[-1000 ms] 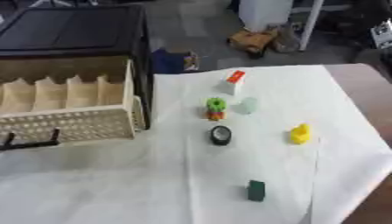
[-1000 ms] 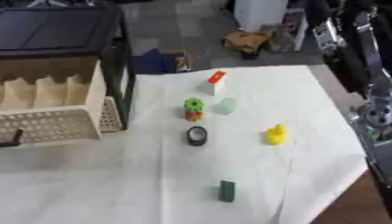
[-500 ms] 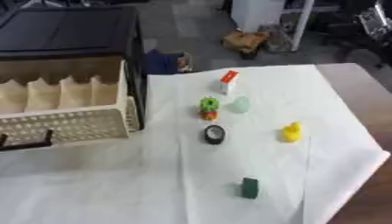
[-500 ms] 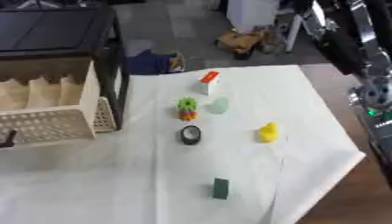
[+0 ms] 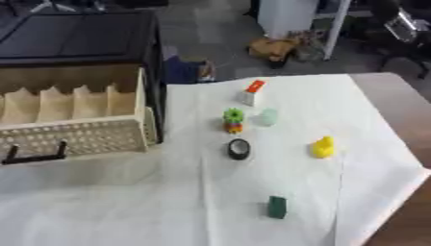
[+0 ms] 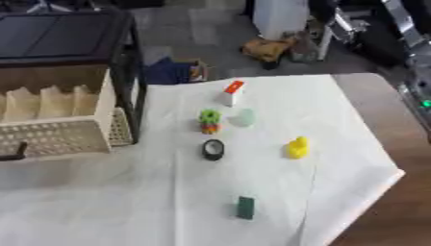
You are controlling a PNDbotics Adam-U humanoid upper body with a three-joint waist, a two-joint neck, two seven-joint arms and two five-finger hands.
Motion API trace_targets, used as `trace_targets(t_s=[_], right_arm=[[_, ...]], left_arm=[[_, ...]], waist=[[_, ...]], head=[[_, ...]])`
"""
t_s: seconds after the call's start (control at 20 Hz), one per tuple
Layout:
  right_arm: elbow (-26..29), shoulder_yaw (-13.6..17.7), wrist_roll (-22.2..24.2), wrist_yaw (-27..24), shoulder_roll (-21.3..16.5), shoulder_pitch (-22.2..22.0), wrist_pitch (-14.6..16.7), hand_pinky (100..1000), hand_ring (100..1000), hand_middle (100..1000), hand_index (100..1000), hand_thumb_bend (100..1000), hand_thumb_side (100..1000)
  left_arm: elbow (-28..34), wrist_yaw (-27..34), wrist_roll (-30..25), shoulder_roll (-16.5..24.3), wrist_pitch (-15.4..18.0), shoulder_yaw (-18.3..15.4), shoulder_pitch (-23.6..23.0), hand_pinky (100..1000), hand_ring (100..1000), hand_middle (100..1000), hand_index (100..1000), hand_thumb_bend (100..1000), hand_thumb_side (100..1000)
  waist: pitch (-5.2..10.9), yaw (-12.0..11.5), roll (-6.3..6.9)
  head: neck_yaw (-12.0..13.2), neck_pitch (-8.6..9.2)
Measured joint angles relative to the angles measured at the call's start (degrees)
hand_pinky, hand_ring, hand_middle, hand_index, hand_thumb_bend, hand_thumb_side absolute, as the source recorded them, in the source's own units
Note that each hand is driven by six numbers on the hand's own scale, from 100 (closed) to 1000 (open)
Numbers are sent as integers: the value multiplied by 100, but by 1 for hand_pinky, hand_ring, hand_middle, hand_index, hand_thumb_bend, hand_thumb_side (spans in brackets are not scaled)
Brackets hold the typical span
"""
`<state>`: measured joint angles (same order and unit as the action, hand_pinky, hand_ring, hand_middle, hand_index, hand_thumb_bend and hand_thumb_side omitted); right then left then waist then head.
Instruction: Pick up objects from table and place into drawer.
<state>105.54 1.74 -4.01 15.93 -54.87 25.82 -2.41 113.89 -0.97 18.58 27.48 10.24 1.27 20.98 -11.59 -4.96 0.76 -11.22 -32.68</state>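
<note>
White cloth: covered bench (image 5: 101, 202).
Objects: yellow duck (image 5: 323, 147), black ring (image 5: 239, 149), green block (image 5: 276, 207) right of open drawer (image 5: 76, 120).
Arms: right one at right edge; state unknown.
Risk: cloth could snag, objects might topple.

White cloth (image 5: 168, 192) over table; brown clutter, maybe bag (image 5: 271, 48), on floor.

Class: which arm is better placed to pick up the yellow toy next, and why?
Right, probably. The yellow toy lies on the cloth's right side, and the right arm shows at the right edge. No left arm is in view.
</note>
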Motion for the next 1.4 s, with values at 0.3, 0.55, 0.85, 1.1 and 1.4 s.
trace_targets(t_s=[0.3,0.55,0.85,1.1,1.4], right_arm=[[-230,-313,350,137,-456,-16,323,747,670,710,833,672,1000],[-197,-561,691,325,-738,-93,462,754,694,685,834,723,1000],[102,-758,995,579,-875,-168,473,745,696,637,815,759,1000],[385,-884,1105,622,-890,-220,277,727,683,616,810,750,967],[704,-1045,1308,537,-930,-271,-6,709,670,539,823,742,898]], left_arm=[[0,21,-193,-386,-188,-56,-79,386,454,528,864,100,1000],[-1,16,-254,-544,-288,-77,-78,392,451,534,862,100,1000],[-1,12,-366,-648,-402,-48,-57,378,432,531,855,100,1000],[-1,-15,-465,-710,-574,-1,-59,373,428,533,853,100,1000],[-1,-38,-520,-749,-646,17,-63,370,427,534,849,100,1000]], waist=[[21,14,-6],[29,12,-10],[29,22,-20],[29,39,-22],[28,44,-32]], head=[[22,-2],[32,-2],[55,-1],[55,-1],[54,-1]])
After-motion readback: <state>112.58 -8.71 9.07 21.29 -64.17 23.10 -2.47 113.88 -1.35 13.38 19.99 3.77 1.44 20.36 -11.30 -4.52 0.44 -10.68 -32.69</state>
